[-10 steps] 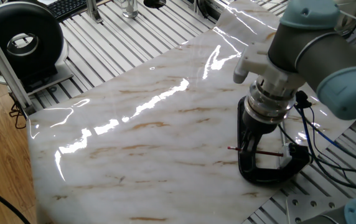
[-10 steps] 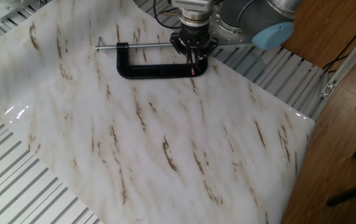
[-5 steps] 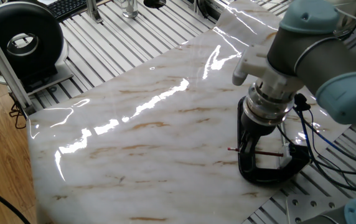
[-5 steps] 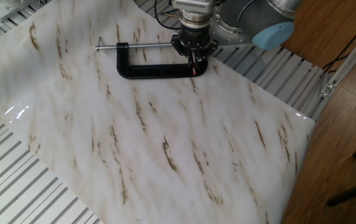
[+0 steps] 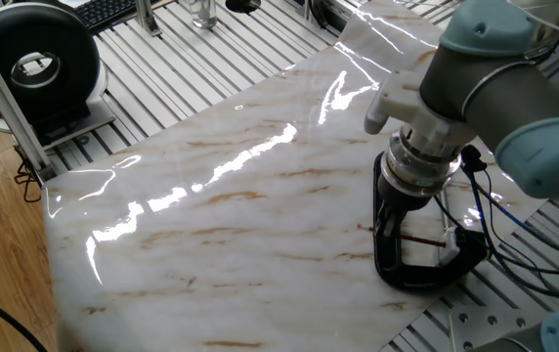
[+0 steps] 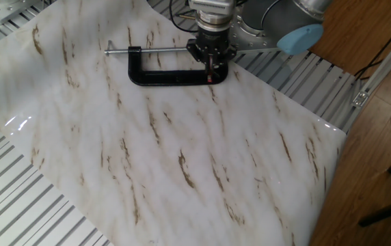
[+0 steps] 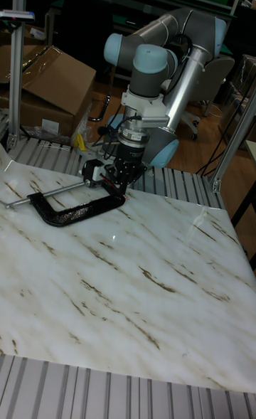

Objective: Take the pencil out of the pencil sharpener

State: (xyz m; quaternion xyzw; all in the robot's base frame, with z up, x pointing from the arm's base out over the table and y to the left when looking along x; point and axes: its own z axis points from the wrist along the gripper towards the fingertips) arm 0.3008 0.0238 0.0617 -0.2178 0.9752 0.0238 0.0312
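Observation:
The thin dark-red pencil lies level across the opening of the black C-clamp. Its right end sits in the small white pencil sharpener, which is beside the clamp's lower jaw. My gripper points straight down over the pencil's left part, with its dark fingers close together on either side of it. In the other fixed view the gripper stands at the right end of the clamp, and a bit of red pencil shows between the fingers. The tall view shows the gripper beside the sharpener.
The clamp's silver screw rod sticks out to the left. Cables hang by the wrist near the marble sheet's edge. A black round device stands at the far corner. Ribbed aluminium table surrounds the sheet.
The gripper has shifted slightly along the clamp and sunk a little. The pencil's free end has moved sideways with it. The clamp has not moved.

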